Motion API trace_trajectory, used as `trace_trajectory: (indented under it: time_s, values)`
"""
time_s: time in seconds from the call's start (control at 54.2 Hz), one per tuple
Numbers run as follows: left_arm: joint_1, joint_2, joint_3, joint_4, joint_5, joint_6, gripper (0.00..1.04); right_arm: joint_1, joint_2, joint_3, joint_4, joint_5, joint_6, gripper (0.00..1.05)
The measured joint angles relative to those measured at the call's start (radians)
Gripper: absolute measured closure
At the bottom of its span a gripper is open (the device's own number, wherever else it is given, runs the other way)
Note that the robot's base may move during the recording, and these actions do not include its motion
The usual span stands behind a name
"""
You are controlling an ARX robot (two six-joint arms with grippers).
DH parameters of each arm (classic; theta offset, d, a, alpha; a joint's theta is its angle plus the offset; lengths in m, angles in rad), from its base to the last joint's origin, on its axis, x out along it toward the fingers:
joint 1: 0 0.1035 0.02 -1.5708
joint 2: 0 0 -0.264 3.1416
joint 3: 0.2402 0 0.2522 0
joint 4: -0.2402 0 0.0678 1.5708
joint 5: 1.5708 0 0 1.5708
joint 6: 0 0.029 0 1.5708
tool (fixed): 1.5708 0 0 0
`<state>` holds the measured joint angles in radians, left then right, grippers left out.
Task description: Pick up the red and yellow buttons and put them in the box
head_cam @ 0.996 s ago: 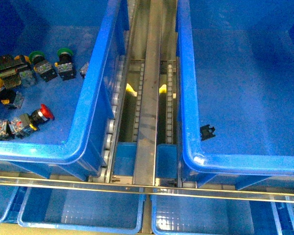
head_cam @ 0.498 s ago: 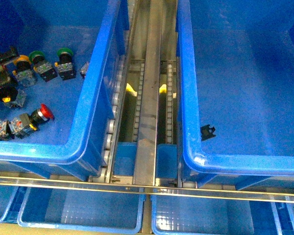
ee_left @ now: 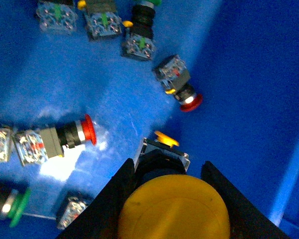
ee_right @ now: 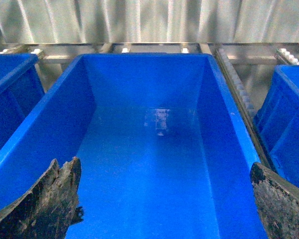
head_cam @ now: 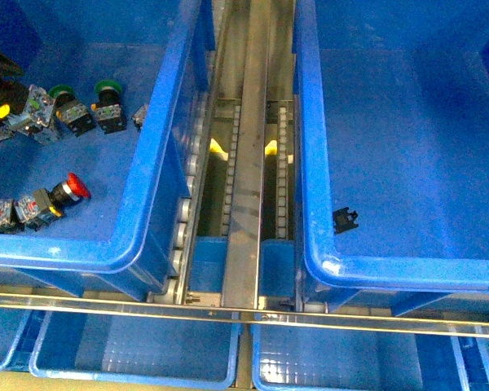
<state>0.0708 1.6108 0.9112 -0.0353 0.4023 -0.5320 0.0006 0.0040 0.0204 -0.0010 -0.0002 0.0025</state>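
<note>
Yellow button point(ee_left: 172, 211): clamped in left gripper point(ee_left: 167, 172), over left bin point(head_cam: 159, 122).
Box point(head_cam: 308, 163): empty, off to that gripper's right, across roller track point(head_cam: 248, 163).
Right gripper point(ee_right: 167, 199): spread wide, holding nothing.

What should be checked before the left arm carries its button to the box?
1. Yellow button held between left fingers: ok.
2. Button lifted clear of its neighbours: cannot tell.
3. Box floor free: ok, only a black scrap.
4. Right fingers open, empty: ok.
5. Right arm out of the path: cannot tell.
</note>
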Motion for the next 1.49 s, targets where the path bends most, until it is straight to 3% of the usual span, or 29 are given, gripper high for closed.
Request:
trace_trajectory:
  time_s: [0.166, 0.443, 0.775, 0.996, 1.494]
  values:
    - [-0.031, -0.122, 0.0, -0.041, 0.045, -0.063, 0.72, 0.0, 0.0, 0.0, 0.0, 0.0, 0.0, 0.06]
    - [-0.167, -0.185, -0.009, -0.084, 0.088, -0.161, 0.72, 0.0, 0.0, 0.0, 0.0, 0.0, 0.0, 0.06]
    - [-0.56, -0.139, -0.04, 0.067, 0.009, -0.451, 0.72, 0.0, 0.0, 0.0, 0.0, 0.0, 0.0, 0.06]
    - [-0.614, -0.048, -0.017, 0.134, -0.022, -0.533, 0.72, 0.0, 0.0, 0.0, 0.0, 0.0, 0.0, 0.06]
    - [-0.71, 0.135, 0.224, 0.116, -0.071, -0.577, 0.72, 0.0, 0.0, 0.0, 0.0, 0.0, 0.0, 0.06]
